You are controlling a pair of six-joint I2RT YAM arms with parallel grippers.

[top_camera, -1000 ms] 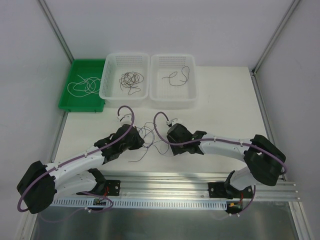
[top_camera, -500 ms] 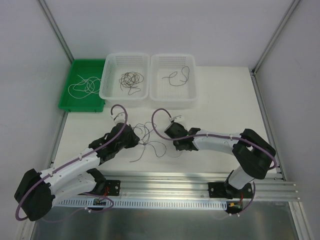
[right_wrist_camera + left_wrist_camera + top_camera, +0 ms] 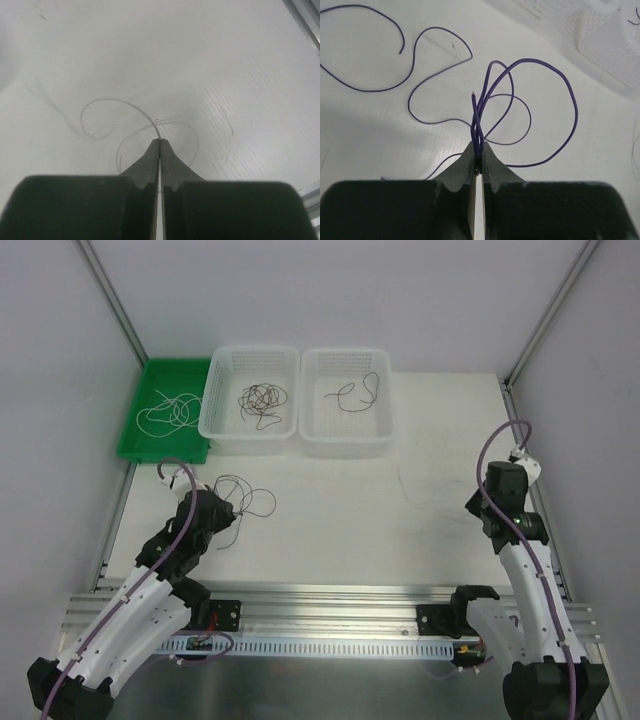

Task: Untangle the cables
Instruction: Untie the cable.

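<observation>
From above, the left jaws pinch the thin dark purple wires (image 3: 243,502), whose loose loops lie on the white tabletop (image 3: 340,530) toward its middle. The right jaws hold the thin whitish wire (image 3: 425,496), which also points toward the middle. The two lots are well apart. At the left wrist, the jaws are pressed together on several strands (image 3: 478,127), with loops fanning ahead. At the right wrist, the closed jaws grip one pale curl (image 3: 115,100) that runs ahead and leftward.
</observation>
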